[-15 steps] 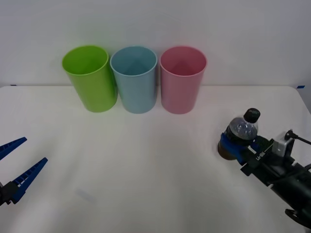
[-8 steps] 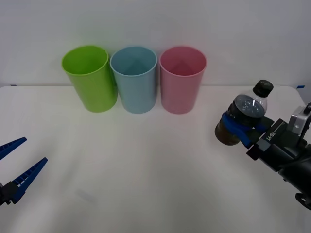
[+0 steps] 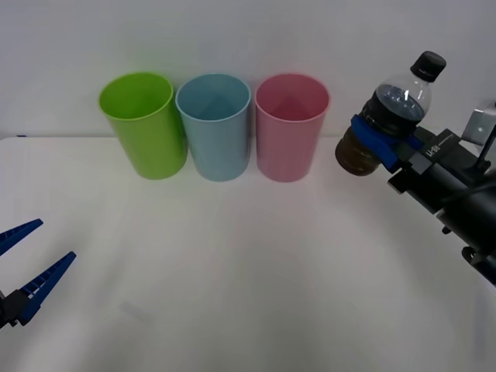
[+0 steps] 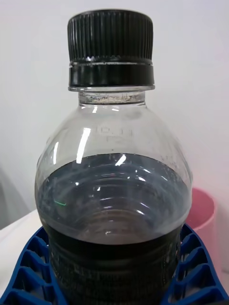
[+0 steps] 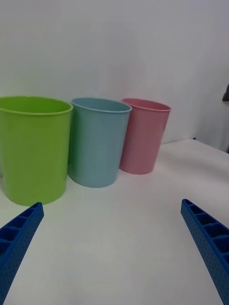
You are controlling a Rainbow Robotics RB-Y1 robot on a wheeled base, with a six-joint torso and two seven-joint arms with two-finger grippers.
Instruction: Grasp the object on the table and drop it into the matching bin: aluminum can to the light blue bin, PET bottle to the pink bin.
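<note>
Since a second ago, the right gripper (image 3: 377, 139), clamped on the PET bottle (image 3: 385, 124), has lifted it off the table (image 3: 232, 256) to rim height beside the pink bin (image 3: 290, 128). The left gripper (image 3: 27, 267) stays parked, fingers apart.

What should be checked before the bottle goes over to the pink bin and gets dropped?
1. Grip: right gripper shut on the PET bottle, jaws around its body: ok.
2. Bottle clear of the table: ok.
3. Cap on: ok.
4. Pink bin upright, mouth open: ok.
5. Bottle over the bin mouth: not ok, it hangs to the robot's right of the bin.
6. Left gripper open, low at the near left, away from the path: ok.
</note>
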